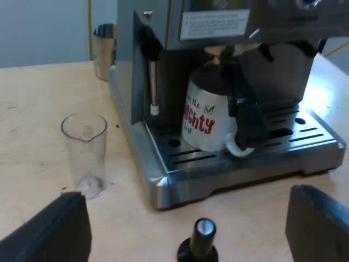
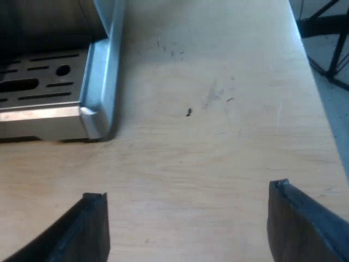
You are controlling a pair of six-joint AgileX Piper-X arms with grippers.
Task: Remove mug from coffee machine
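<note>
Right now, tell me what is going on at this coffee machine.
Nothing is held yet. The mug stands on the drip tray of the espresso machine. The left gripper is open and faces the machine, with a black-knobbed tamper just ahead of it and a measuring glass standing nearby. The right gripper is open over the table by the tray's corner.

left gripper (image 1: 188, 192): 2 fingers spread | right gripper (image 2: 186, 190): 2 fingers spread, apparently tilted downward
</note>
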